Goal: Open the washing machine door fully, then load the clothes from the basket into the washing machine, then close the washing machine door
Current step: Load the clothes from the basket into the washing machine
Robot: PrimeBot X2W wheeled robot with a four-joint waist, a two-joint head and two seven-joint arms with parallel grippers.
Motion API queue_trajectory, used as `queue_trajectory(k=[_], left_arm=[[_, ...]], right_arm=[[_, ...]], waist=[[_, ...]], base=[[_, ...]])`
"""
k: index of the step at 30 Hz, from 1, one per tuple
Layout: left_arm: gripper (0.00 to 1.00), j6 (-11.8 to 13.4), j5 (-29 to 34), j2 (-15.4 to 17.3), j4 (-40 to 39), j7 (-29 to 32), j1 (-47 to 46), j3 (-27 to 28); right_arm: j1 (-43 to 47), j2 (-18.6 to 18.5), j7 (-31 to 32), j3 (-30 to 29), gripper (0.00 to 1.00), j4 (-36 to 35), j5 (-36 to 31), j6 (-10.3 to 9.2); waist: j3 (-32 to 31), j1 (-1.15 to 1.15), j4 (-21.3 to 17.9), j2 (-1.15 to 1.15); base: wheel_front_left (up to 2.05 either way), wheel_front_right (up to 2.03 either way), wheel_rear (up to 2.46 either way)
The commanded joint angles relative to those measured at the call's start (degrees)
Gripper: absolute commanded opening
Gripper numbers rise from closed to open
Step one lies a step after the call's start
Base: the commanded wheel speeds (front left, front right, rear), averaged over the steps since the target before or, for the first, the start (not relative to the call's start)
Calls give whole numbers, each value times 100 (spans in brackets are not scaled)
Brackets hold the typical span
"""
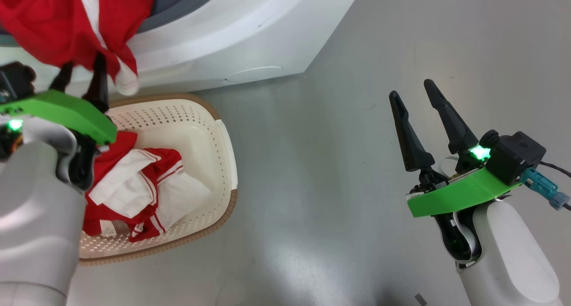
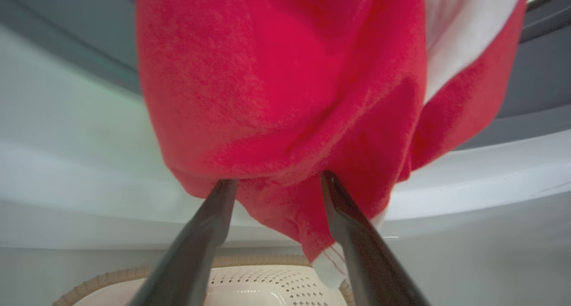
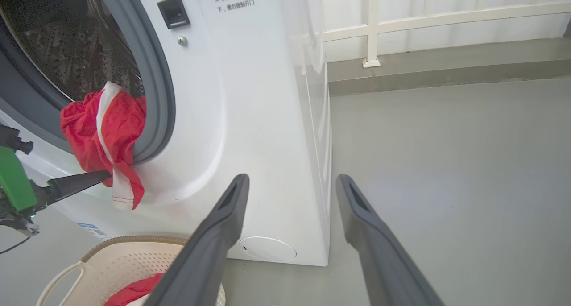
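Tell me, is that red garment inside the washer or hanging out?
Partly in. The red garment drapes over the grey door seal, its lower end dangling down the white washing machine above the basket.

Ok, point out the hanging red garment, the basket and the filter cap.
Hanging red garment [image 3: 82, 127]: right wrist view, red part beside its white stripe.
Basket [image 1: 200, 141]: head view, bare inner wall.
Filter cap [image 3: 267, 249]: right wrist view, centre.

Bright, even light; soft glare on the floor [image 1: 290, 261]. The clothes [image 2: 276, 96] blur in the left wrist view; edges bow.
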Motion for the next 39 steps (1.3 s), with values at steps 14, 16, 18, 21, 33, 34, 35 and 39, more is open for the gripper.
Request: queue_trajectory(k=[14,16,18,21,33,34,35,39], left_arm=[[100,-17,-209,339,982,-511,-1005,-96],[96,-17,-235,312,1027,-578,-1040,-161],[32,-17,-271,277,1028,-630,-1044,-246],[0,-17,-312,265,981,-710,-1024,-393],[0,-17,-362,350,296,-866,-598,-1303],[0,-17,-358,376,177,-875,-557,-1370],[0,-17,-336,414,62,-882,-520,-1430],[0,-17,-236,584,-570,-901,-361,-1544]], right_arm=[[-2,17,-27,69,100,-177,-35,9],[1,16,-27,58,100,-177,-48,9],[3,21,-27,53,100,-170,-60,9],[0,27,-27,58,100,-156,-72,9],[86,-19,-27,36,100,-110,-64,9],[95,-21,-27,36,100,-105,-61,9],[106,-21,-27,39,100,-100,-58,9],[168,-29,-27,43,100,-68,-48,9]], waist=[[169,0,-77,0],[167,0,-57,0],[158,0,-34,0],[139,0,2,0],[-20,0,151,0],[-38,0,163,0],[-58,0,173,0],[-163,0,210,0]], base=[[0,0,0],[0,0,0],[0,0,0],[0,0,0],[0,0,0],[0,0,0],[0,0,0],[0,0,0]])
